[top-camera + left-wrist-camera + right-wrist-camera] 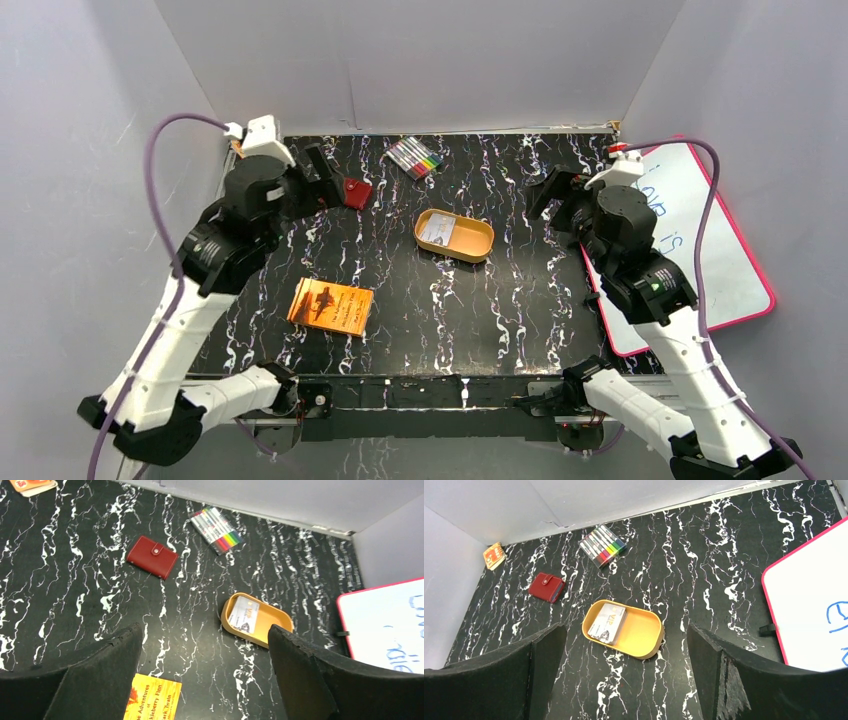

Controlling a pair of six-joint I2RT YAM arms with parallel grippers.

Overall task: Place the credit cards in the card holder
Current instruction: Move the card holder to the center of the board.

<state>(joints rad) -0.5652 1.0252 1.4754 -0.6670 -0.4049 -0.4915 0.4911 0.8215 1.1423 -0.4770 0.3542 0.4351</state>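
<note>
Tabletop in black with white veining, seen from above and boxed in by pale walls at the back and both sides. We see a whiteboard with a pink frame lying along the right edge, partly off the dark surface. A pack of coloured markers sits close to the back edge. An orange booklet lies front left. The front middle and the right half of the dark surface are bare, which leaves the most room for moving.

The credit cards lie in a small stack inside an orange oval tin near the middle of the table, at the tin's left end. The card holder, a small red wallet, lies snapped shut on the table, back left, well apart from the tin.

The left claw hangs above the back left area with its fingers wide apart and nothing between them. The wallet is just beside it on its right. From its own camera we see the wallet ahead and to the left, and the tin ahead and to the right.

The right claw hangs above the back right area, also spread wide and holding nothing. The tin and cards lie near it on its left. From its own camera the tin sits between the two fingers, lower down and untouched.
</note>
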